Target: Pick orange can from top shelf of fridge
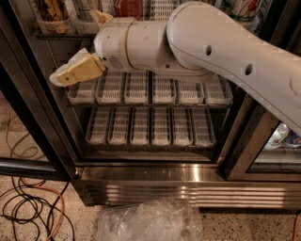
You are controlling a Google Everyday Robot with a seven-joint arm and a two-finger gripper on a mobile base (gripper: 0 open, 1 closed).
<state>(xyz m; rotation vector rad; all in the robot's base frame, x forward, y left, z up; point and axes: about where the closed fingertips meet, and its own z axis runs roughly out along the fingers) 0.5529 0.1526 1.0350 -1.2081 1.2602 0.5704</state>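
**A:** Where does the orange can (51, 10) stand?

**B:** It is a slim drink can with dark brown and orange-yellow streaks. It stands at the left end of the top shelf (44, 34), a dark wire rack with white slotted lane trays, in the top left corner of the tall black-framed fridge (155, 173). A silver-grey can (83, 8) is just beside it on the right, and a red-orange can (128, 7) is further along.

**A:** And the gripper?

**B:** The tan, wedge-shaped gripper (63, 75) on the white arm has one finger in front of that shelf and the other below it. The lower finger is in front of the left edge of the middle rack (150, 89), pointing left and slightly down. It is released, and I see nothing in it.

**A:** So which way is the can from it?

**B:** Up and a little left. The can's long axis is upright, while the gripper lies nearly level. I judge that the next move needs a rise, then a level reach inward, keeping off the silver-grey neighbour.
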